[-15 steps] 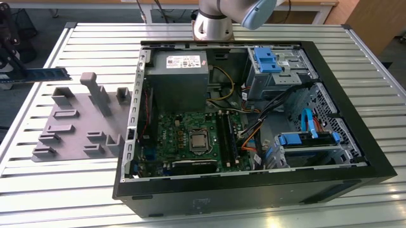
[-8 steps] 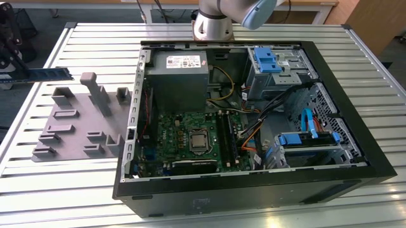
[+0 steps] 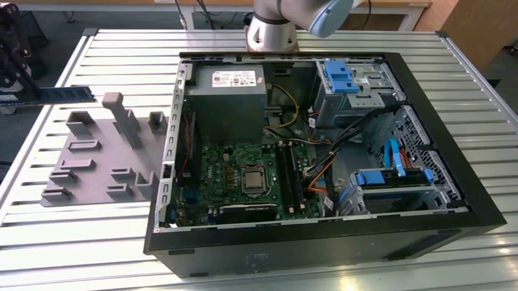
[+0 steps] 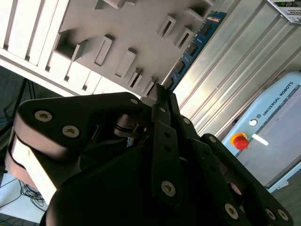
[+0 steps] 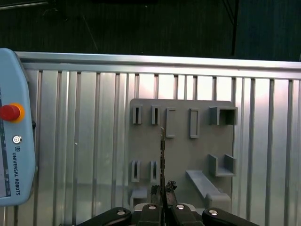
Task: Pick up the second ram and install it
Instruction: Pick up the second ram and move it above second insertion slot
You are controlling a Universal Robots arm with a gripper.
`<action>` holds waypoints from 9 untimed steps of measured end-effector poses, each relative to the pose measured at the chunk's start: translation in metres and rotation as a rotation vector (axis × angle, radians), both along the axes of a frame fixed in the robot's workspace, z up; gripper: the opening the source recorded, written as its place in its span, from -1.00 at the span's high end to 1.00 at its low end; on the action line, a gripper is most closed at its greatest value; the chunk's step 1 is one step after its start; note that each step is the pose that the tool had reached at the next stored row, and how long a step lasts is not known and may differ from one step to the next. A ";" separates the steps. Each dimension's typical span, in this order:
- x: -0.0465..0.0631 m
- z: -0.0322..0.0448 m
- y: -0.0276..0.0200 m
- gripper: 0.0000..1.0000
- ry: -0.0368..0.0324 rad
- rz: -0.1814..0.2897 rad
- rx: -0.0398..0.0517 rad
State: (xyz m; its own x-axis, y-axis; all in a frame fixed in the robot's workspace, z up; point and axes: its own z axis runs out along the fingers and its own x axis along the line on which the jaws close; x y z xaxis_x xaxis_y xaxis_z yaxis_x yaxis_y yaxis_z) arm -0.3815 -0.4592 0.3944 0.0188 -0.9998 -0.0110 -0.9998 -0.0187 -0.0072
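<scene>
Gripper [image 5: 162, 192] pinched shut on one end of second ram [image 3: 63, 94], above holder tray [image 3: 101, 159]. We judge end-grip risks tilt, jamming at motherboard slots [image 3: 290, 173].

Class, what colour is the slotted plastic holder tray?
The holder tray is plain grey; the exterior view shows it best.

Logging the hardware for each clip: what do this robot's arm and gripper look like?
The arm is silver-grey and cylindrical, with a light-blue joint cap. In both wrist views the gripper is matte black: flat linkage bars pinned with silver screws, narrowing to a slim tip.
</scene>
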 end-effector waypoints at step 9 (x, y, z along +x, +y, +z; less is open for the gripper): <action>0.004 0.0000 0.0000 0.73 0.0000 0.000 0.0000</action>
State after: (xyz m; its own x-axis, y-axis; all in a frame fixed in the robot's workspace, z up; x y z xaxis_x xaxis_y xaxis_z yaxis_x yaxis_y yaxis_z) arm -0.3778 -0.4591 0.3944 0.0187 -0.9998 -0.0110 -0.9998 -0.0187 -0.0072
